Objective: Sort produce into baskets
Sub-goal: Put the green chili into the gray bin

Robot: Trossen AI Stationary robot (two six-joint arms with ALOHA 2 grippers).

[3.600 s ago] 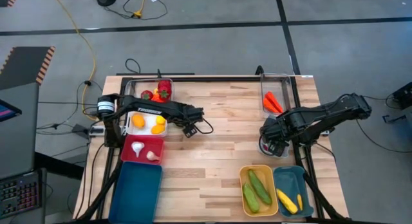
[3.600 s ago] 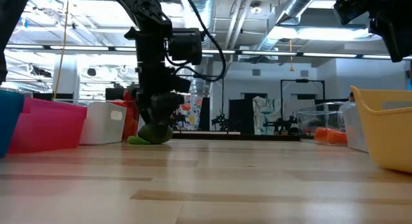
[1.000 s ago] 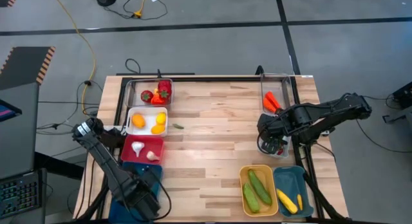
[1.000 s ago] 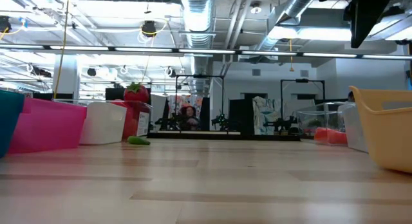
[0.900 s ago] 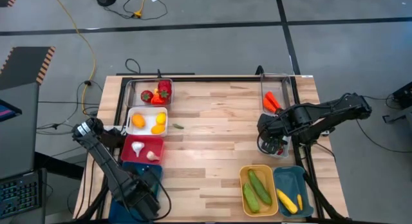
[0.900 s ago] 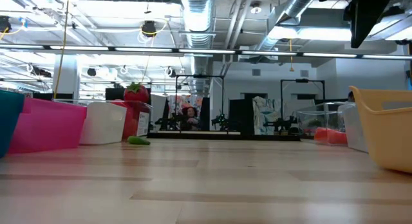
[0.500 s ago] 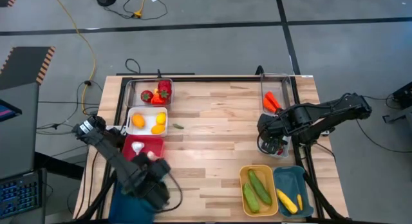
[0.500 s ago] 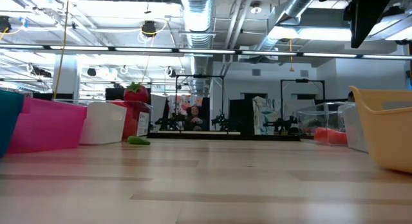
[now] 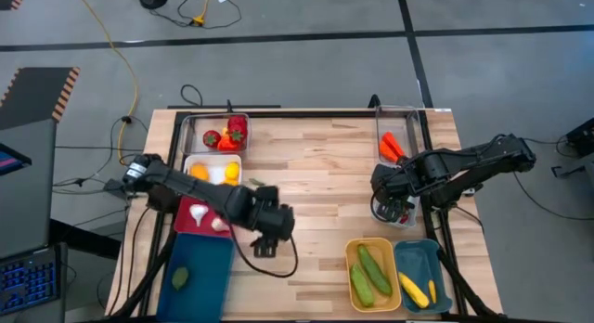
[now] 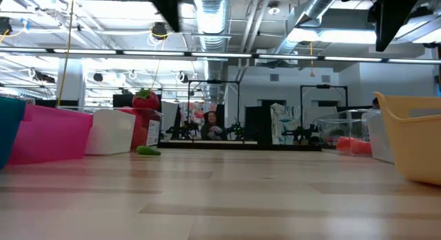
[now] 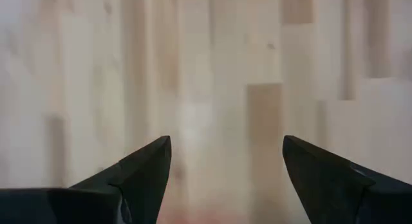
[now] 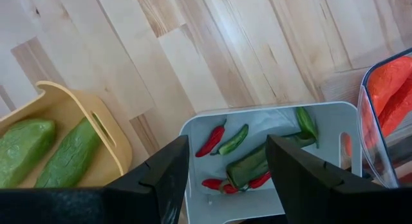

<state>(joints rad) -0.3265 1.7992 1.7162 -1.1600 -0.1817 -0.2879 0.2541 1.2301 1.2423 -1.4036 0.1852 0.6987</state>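
From above, the left gripper hangs over bare table just right of the dark teal tray, where a green vegetable lies. Its wrist view shows only blurred boards between widely spread, empty fingers. The right gripper hovers over a white tray at the right edge; only its wrist view shows what is inside: red and green chillies. Its fingers stand apart, holding nothing. Cucumbers fill the yellow tray. The low view shows a small green piece on the table near the far-left trays.
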